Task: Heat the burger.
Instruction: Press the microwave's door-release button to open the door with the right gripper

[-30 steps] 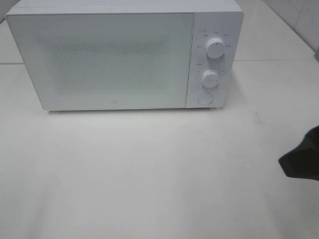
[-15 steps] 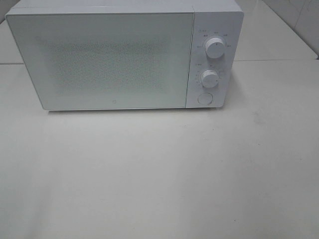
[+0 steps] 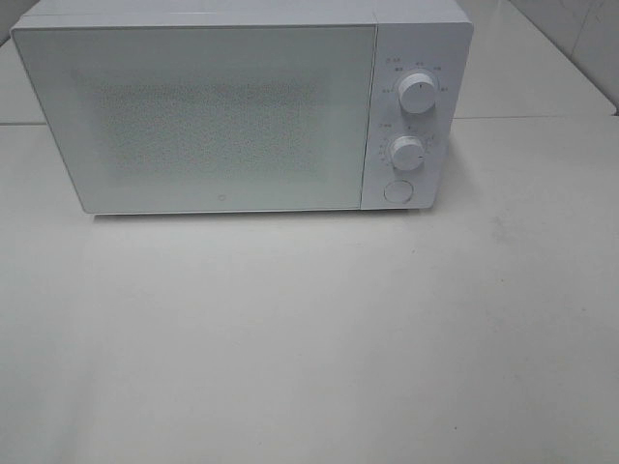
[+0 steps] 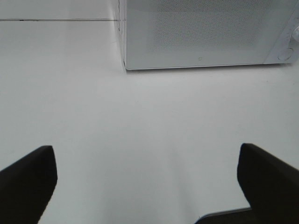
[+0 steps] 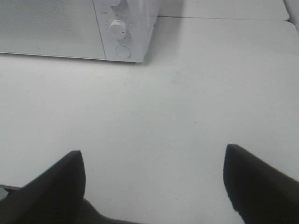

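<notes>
- Nowhere in the three views does the burger show. The table (image 3: 309,338) is bare in front of the microwave (image 3: 242,106), which stands toward the table's far edge.
- The microwave's door (image 3: 203,116) is shut and its speckled panel hides the inside. Whether the burger sits in there or somewhere off the table I cannot tell.
- Left gripper (image 4: 145,154): jaws spread wide, nothing between them. It hovers over the table's near part, well apart from the door's left corner.
- Right gripper (image 5: 153,154): jaws also apart and empty, over the near right part of the table. It is well short of the lower dial (image 5: 117,27) and the round button (image 5: 123,51) on the control panel.
- With the burger unseen, its place relative to either gripper cannot be given; neither one is near or touching it.
- Handling, as a judgement from the task alone:
  - A burger is likely light and soft, a loose stack that shears or sheds layers if tilted.
  - A bun top can be slick and dents easily, so a hard pinch would crush it.
  - The safest hold is probably low across the sides, spanning bun and filling together, with gentle closing and the stack kept level.
  - If it rests on a dish, taking that by its rim may be kinder.
</notes>
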